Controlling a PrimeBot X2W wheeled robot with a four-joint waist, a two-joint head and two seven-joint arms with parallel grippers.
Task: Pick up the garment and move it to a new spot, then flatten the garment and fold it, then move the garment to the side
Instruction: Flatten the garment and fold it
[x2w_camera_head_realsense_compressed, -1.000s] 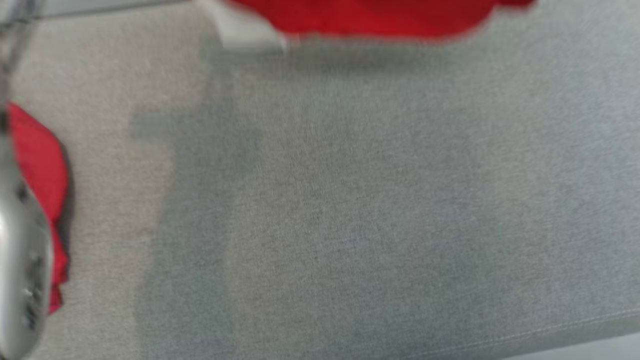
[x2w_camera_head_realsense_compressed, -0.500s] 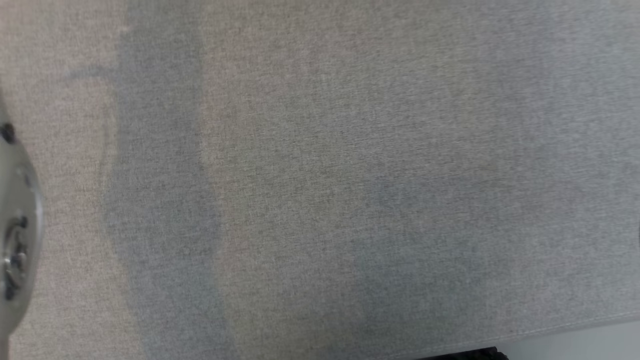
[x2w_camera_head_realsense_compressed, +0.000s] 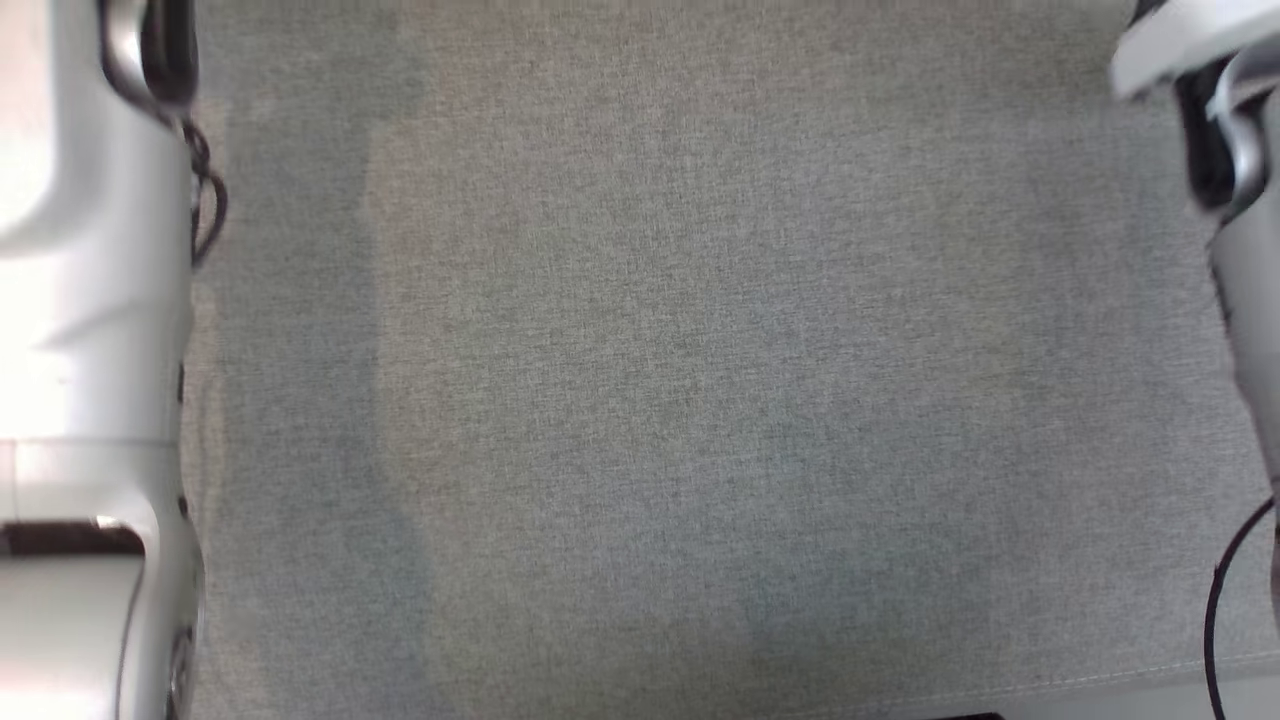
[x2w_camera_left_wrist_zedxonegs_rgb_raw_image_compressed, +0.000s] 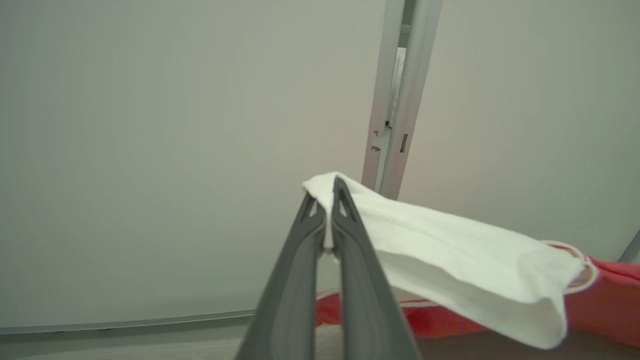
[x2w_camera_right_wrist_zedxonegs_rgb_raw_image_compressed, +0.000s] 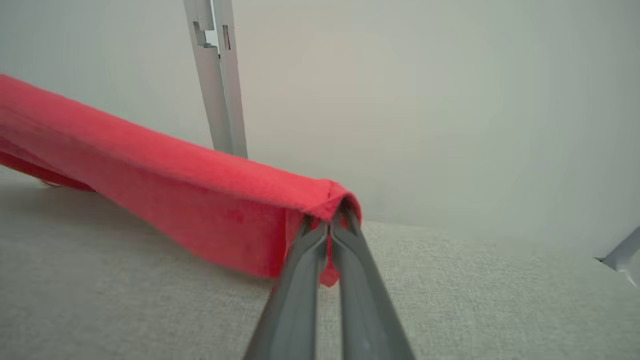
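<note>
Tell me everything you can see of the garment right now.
The garment is soft red cloth with a white part trimmed in red. Both hands hold it up: the left hand is shut on the white part's corner, the right hand on a folded red edge. From each hand it runs off sideways, drooping above the grey surface. Whether its low part touches that surface, I cannot tell.

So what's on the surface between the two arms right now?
Nothing: in the head view, the grey fabric surface between the left arm and the right arm is bare.
</note>
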